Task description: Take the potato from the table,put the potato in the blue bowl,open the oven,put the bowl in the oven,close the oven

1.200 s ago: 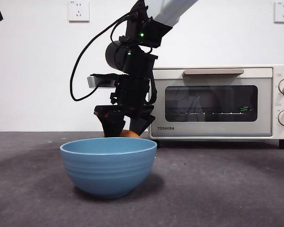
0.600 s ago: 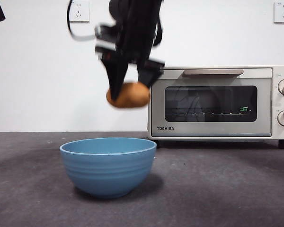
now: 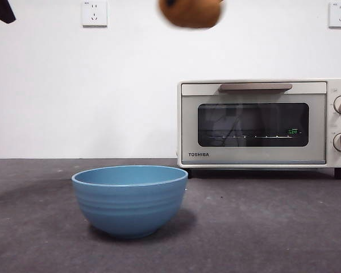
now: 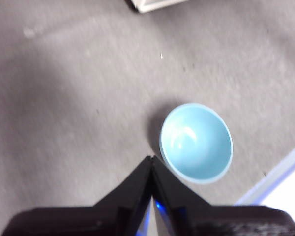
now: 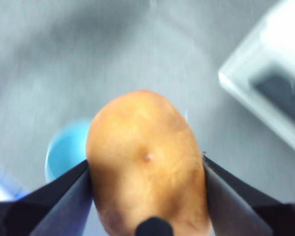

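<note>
The potato [image 3: 191, 13] is cut off by the front view's top edge high above the bowl [image 3: 130, 199], blurred, and the right gripper [image 5: 146, 172] holding it is out of sight there. Beside the bowl, the oven's [image 3: 264, 123] right end is cropped.

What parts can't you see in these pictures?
- Front view: potato cut off by the top edge; right gripper out of frame.
- Right wrist view: blue bowl mostly hidden behind the potato; oven blurred.
- Left wrist view: oven cut off at the picture's edge.
</note>
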